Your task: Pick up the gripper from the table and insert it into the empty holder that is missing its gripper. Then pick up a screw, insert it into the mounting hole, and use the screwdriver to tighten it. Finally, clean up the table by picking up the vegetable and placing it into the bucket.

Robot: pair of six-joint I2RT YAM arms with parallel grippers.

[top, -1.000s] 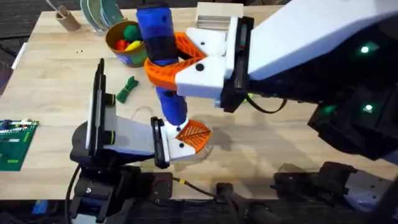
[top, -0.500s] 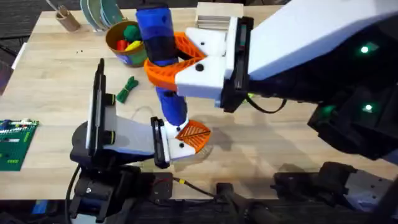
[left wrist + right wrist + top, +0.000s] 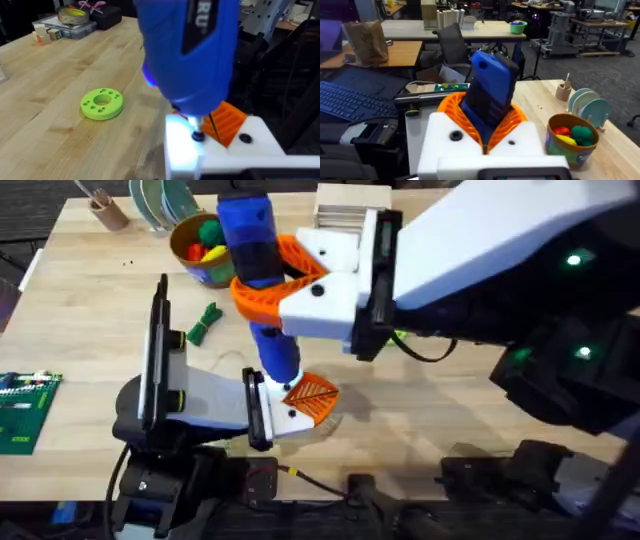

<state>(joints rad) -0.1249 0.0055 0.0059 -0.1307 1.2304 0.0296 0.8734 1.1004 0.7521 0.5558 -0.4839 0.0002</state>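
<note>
Right end effector grips screwdriver.

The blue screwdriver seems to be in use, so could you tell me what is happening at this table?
The right gripper holds the screwdriver upright, its tip on a screw in the white holder, which now carries the orange gripper on the left arm's jaw. The vegetable lies on the table, outside the bucket.
</note>
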